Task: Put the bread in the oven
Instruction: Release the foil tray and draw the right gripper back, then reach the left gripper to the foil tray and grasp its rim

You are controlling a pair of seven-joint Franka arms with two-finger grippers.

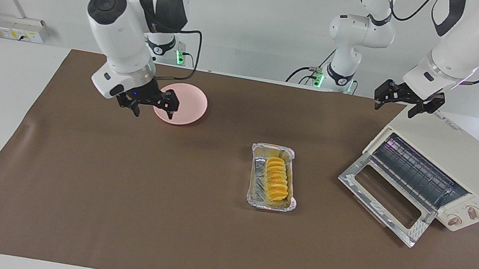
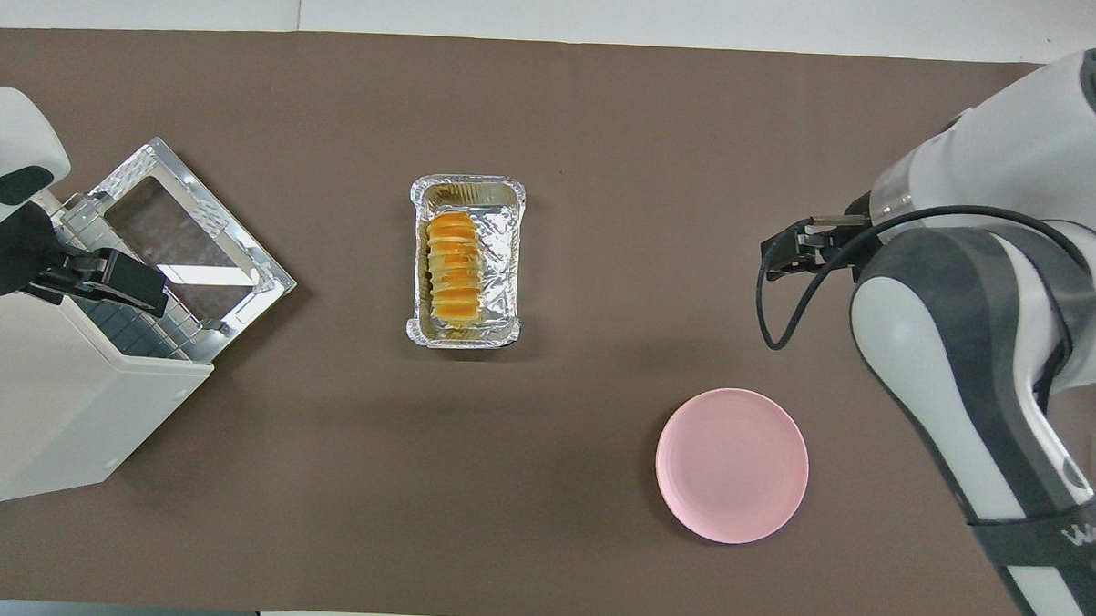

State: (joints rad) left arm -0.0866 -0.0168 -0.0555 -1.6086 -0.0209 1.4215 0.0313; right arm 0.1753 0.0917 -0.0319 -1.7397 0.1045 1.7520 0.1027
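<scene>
A: Mid-bench, the bread (image 1: 276, 179) lies in the foil tray (image 1: 252, 193), nothing gripping it. The oven (image 1: 454, 160) at the left arm's end has its door (image 1: 382, 199) down.

B: Grippers?

A: Right gripper (image 1: 151, 102) is up over the brown mat (image 1: 113, 191) by the pink plate (image 1: 189, 101), fingers spread, empty. Left gripper (image 1: 404, 102) waits above the oven, released too.

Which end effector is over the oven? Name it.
The left end effector, open, is over the oven; the right end effector, open, hangs empty by the pink plate.
</scene>
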